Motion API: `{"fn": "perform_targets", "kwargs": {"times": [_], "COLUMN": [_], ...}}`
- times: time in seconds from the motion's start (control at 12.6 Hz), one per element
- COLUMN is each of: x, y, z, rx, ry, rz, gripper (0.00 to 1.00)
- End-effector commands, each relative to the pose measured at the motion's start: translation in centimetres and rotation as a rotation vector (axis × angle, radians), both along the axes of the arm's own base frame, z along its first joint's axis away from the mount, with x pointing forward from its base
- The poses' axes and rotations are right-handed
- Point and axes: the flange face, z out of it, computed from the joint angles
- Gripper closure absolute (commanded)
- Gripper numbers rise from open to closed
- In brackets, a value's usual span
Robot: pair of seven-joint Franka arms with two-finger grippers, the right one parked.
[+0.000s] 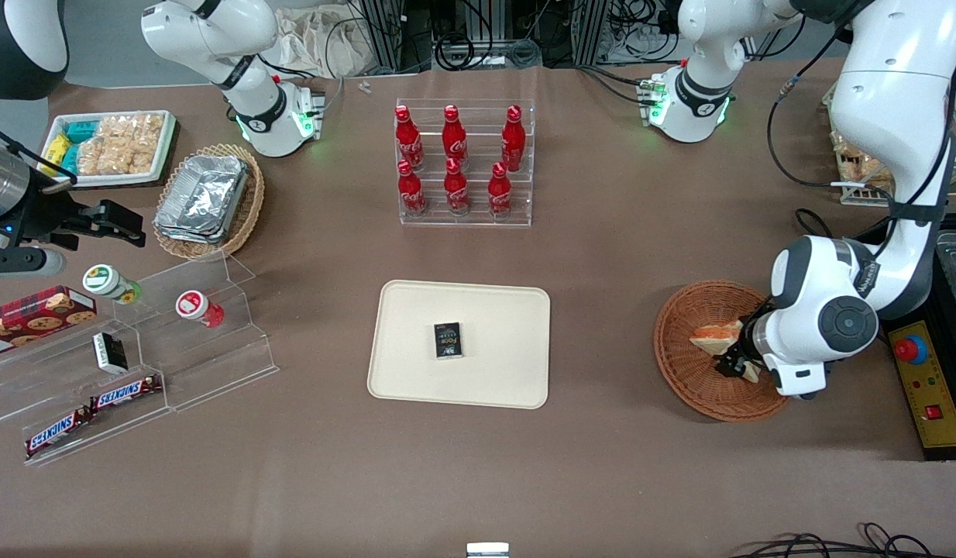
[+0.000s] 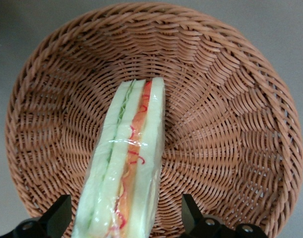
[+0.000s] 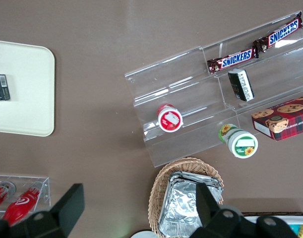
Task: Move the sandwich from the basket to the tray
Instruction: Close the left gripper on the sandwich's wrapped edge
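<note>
Two Snickers bars (image 1: 91,411) lie nearest the front table edge, toward the parked arm's end. One cream tray (image 1: 460,343) at table centre carries one small black box (image 1: 448,340). Six red cola bottles (image 1: 455,160) stand farther back. One reddish-brown basket (image 1: 691,372) holds one sandwich (image 2: 127,163), on edge, long axis across the bowl; the gripper (image 2: 126,220) straddles it, fingers spread, not touching.

Rough woven wicker basket (image 2: 230,99) holds a sandwich (image 2: 129,163) in glossy clear plastic wrap.
</note>
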Motion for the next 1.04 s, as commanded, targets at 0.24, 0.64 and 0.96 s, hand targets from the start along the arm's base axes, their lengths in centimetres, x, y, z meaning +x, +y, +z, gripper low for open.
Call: {"fn": "perform_targets", "kwargs": {"times": [0.24, 0.64, 0.96], "x": [0.2, 0.4, 1.0], "y": [0.4, 0.5, 1.5], "z": [-1.1, -0.7, 6.4], "rx": [0.008, 0.022, 0.066], "ry": [-0.020, -0.026, 0.009], "rz": [0.002, 0.007, -0.032], "gripper": [0.62, 1.00, 1.00]}}
